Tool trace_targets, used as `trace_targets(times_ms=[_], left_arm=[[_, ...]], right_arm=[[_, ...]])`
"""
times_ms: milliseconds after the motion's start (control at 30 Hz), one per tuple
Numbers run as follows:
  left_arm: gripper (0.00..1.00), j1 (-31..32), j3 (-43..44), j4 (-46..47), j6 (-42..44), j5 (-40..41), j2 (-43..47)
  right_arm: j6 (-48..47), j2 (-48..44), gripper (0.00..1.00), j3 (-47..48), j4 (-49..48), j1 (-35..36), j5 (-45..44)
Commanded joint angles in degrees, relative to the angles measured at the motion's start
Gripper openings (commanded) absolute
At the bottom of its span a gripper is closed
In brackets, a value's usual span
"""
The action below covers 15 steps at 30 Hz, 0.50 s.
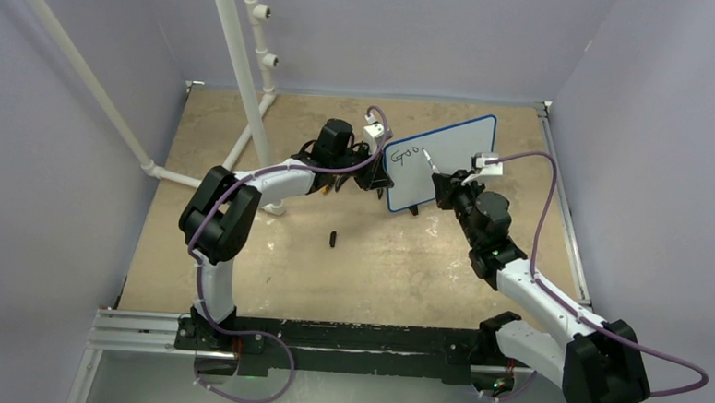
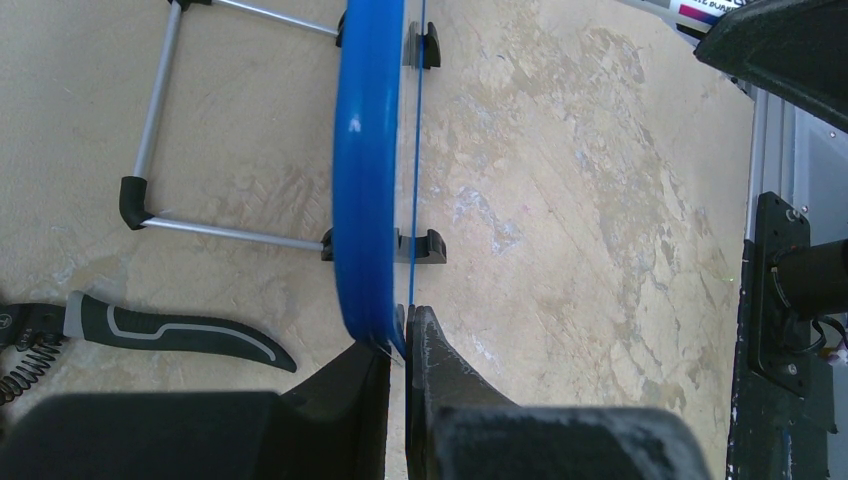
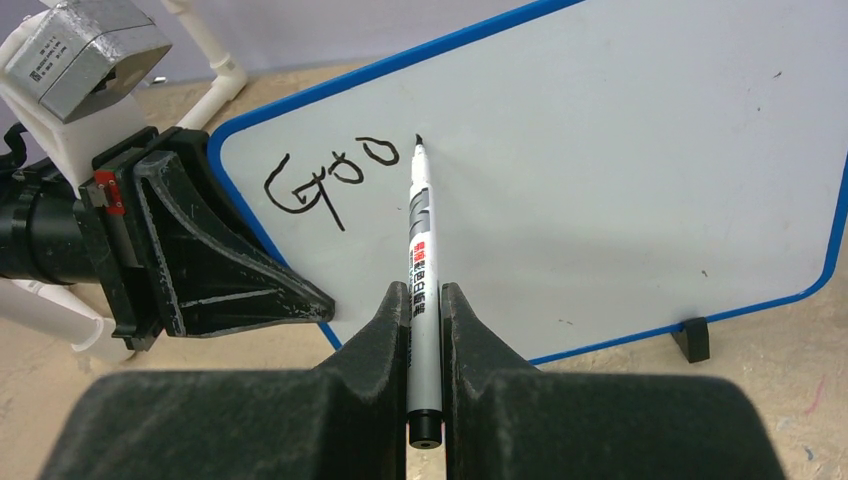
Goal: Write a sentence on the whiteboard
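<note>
Three letters, "Goo" (image 3: 330,180), stand in black at the upper left of the whiteboard (image 1: 458,156), which stands upright on its small black feet at the far middle of the table (image 1: 378,276), its face turned toward the right arm. The left gripper (image 2: 402,335) has its jaws closed tight on the board's left edge, the blue rim pinched between the two dark fingers; the left wrist view looks straight along that rim, with the wire stand (image 2: 160,110) spread out behind the board on the tabletop. The right gripper (image 3: 422,295) is closed on a thin white marker (image 3: 421,250), the barrel clamped between both fingers and pointing up and away toward the board. The marker's black tip sits just right of the second "o", level with the tops of the letters; whether it presses on the surface or hangs a hair off it cannot be told. A black tool handle with a grey stripe (image 2: 180,335) lies on the table near the stand, behind the board. A small dark object (image 1: 332,238) lies alone on the table nearer the arm bases, well apart from the board. White pipes (image 1: 236,66) rise from the far left part of the table.
</note>
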<state>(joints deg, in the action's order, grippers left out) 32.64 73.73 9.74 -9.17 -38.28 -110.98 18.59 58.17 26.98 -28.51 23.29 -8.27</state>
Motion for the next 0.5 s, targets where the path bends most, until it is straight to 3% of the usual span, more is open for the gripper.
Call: trace_targets(times_ms=[0,467], left_arm=[[0.0,0.19,1.68,-0.85,0.7,-1.18,1.39],[0.0,0.2,1.76,-0.8,0.54,-1.04,1.36]], right_arm=[[-0.14,0.6,0.0,1.3,-2.43,-0.09,-0.61],[-1.82,-1.27,0.0,-1.39,-1.67,-0.03,1.68]])
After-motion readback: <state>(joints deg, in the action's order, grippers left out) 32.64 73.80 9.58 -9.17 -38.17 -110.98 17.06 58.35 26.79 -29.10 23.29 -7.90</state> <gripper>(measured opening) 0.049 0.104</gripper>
